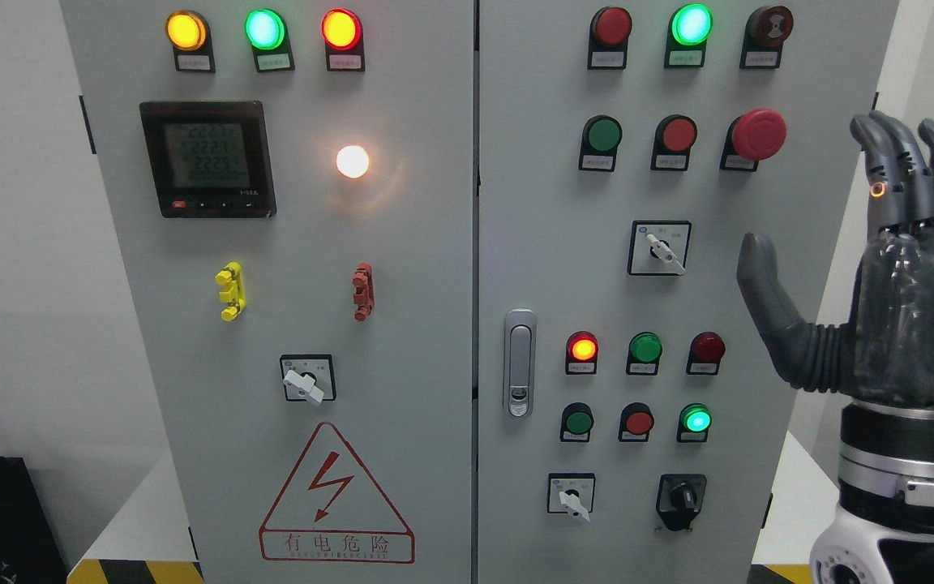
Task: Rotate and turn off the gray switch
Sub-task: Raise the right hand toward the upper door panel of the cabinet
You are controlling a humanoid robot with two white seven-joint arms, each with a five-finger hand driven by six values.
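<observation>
You're looking at the right robot hand [880, 268]: dark gray segmented fingers [901, 162], a ribbed rubbery thumb base, a glossy translucent-gray palm shell. There's a small orange ring light on one knuckle, a green lit outline near the wrist, then a silver-and-black cuff and white forearm.

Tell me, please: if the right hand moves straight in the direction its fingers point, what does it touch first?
The right hand points upward, fingers open, beside the cabinet's right edge. Nothing shows above the fingertips up to the picture's top, so the way looks free, though depth is unclear.
</observation>
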